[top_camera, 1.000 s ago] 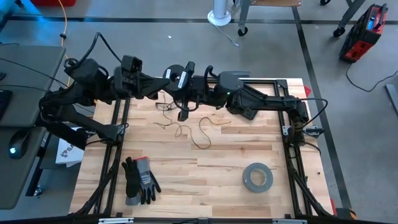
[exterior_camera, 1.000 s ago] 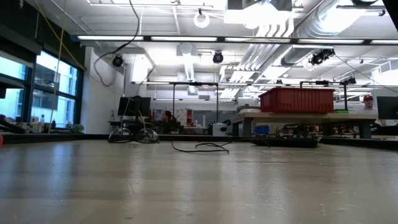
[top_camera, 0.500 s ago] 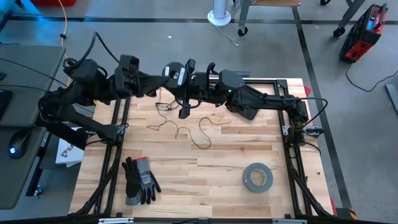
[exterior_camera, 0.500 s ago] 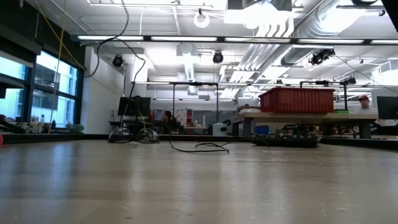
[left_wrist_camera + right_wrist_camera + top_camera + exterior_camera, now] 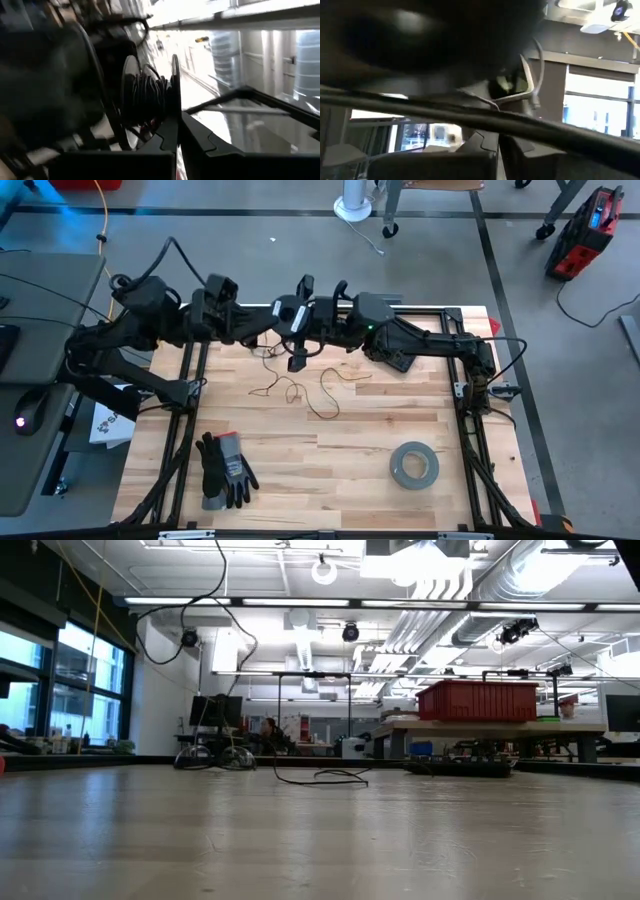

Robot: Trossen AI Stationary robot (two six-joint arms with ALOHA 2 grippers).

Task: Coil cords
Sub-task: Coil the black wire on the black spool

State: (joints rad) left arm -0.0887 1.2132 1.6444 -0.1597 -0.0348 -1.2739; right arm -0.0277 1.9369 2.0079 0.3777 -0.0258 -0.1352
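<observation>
Right now we have our left claw [image 5: 262,328] and right claw [image 5: 287,320] nose to nose above the far edge of the surface [image 5: 330,450]. Closest to the left claw, its wrist view shows the fingers [image 5: 167,137] closed on the rim of the small black spool [image 5: 148,95], which already carries several turns of cord. The right claw's own fingers [image 5: 480,145] look clenched too, and a dark strand runs just beyond them (whether it is pinched, we cannot tell).

A little farther out, below both claws, the rest of the thin cord [image 5: 300,388] trails down and lies in loose squiggles on the surface.

Our worry is that slack. If we wind without tension, the turns may slip over the spool's rim and spill. The loops could also knot and then jerk the spool from its hold. With both claws so close, a misjudged turn might knock them together.

Well off from both claws, the grey tape roll [image 5: 413,465] and gloves [image 5: 224,468] seem safely clear.
</observation>
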